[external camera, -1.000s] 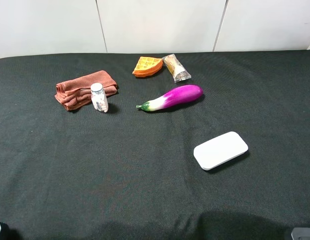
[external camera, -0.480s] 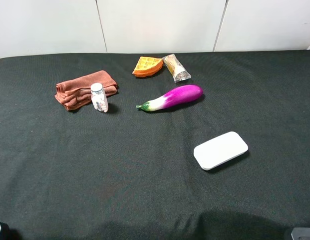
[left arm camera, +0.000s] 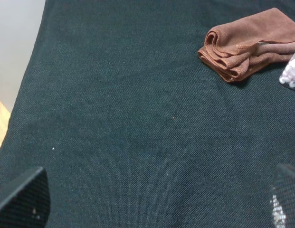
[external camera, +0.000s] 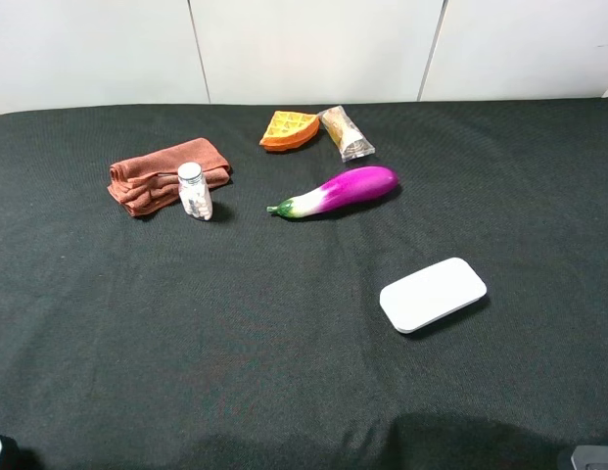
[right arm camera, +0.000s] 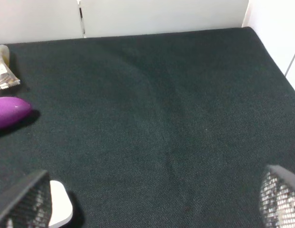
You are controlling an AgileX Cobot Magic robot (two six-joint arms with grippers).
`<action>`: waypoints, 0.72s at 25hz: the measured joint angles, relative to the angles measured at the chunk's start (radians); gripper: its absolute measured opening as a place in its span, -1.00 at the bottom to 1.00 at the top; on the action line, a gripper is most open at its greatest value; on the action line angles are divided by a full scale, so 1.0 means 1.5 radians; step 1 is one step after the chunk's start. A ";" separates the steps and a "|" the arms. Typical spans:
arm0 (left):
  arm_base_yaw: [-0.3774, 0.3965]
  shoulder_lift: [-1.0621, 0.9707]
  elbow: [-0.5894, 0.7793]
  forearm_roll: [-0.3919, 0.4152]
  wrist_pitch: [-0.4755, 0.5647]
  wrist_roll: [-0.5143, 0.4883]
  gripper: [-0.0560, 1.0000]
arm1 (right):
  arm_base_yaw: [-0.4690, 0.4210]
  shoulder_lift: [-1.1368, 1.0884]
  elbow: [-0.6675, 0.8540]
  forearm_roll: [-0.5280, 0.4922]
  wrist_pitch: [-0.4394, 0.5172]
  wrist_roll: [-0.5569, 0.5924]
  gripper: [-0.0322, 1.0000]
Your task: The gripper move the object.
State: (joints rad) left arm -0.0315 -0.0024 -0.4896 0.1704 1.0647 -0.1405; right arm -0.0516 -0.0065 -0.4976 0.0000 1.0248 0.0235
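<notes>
From the right gripper (right arm camera: 152,202), jaws spread wide and empty, the snack packet (external camera: 346,133) lies toward 11 o'clock, far across the cloth, long axis running 11-to-5, nearer this arm than the left.

Purple eggplant (external camera: 339,191) (white toward its green stem), rust-brown towel (external camera: 162,173), orange waffle (external camera: 289,129).

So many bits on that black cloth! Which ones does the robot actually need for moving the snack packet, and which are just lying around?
Part of the job:
- snack packet
- right gripper, open, far from the packet

Just lying about:
- waffle wedge
- eggplant
- white case
- brown towel
- small bottle
</notes>
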 joint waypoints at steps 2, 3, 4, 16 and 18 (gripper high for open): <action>0.000 0.000 0.000 0.000 0.000 0.000 0.91 | 0.004 0.000 0.000 0.000 0.000 0.000 0.34; 0.000 0.000 0.000 0.000 0.000 0.000 0.91 | 0.005 0.000 0.000 0.000 0.000 0.000 0.34; 0.000 0.000 0.000 0.001 0.000 0.000 0.91 | 0.007 0.000 0.000 0.000 0.000 0.000 0.34; 0.000 0.000 0.000 0.002 0.000 0.000 0.91 | 0.007 0.000 0.000 0.000 0.000 0.000 0.34; 0.000 0.000 0.000 0.002 0.000 0.000 0.91 | 0.007 0.000 0.000 0.000 0.000 0.000 0.34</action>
State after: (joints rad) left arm -0.0315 -0.0024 -0.4896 0.1729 1.0647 -0.1405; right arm -0.0411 -0.0067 -0.4976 0.0000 1.0241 0.0235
